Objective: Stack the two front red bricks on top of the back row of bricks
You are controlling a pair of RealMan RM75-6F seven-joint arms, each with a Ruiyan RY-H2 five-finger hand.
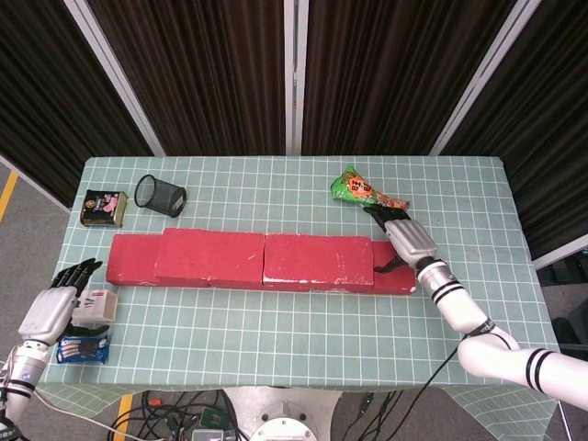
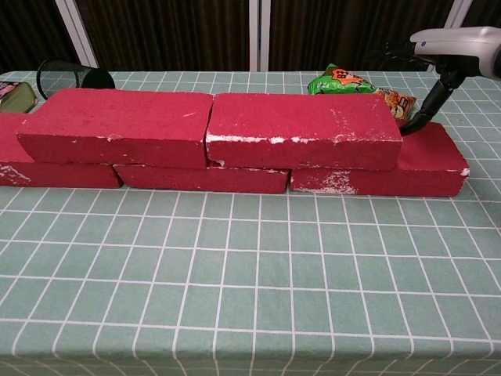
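Note:
Two red bricks lie side by side on top of the back row: the left upper brick (image 1: 209, 255) (image 2: 117, 125) and the right upper brick (image 1: 317, 257) (image 2: 301, 129). The lower row shows at both ends, as the right lower brick (image 1: 393, 280) (image 2: 430, 157) and the left lower brick (image 1: 129, 259) (image 2: 16, 168). My right hand (image 1: 404, 241) (image 2: 450, 47) hovers over the right lower brick with fingers spread. Its thumb tip reaches down to the right end of the right upper brick. My left hand (image 1: 55, 308) rests off the table's front left, holding nothing.
A green snack bag (image 1: 363, 193) (image 2: 344, 82) lies just behind my right hand. A black mesh cup (image 1: 160, 196) (image 2: 70, 77) and a tin (image 1: 103, 208) sit at the back left. A white box (image 1: 96, 306) and a blue cookie pack (image 1: 83, 349) lie by my left hand.

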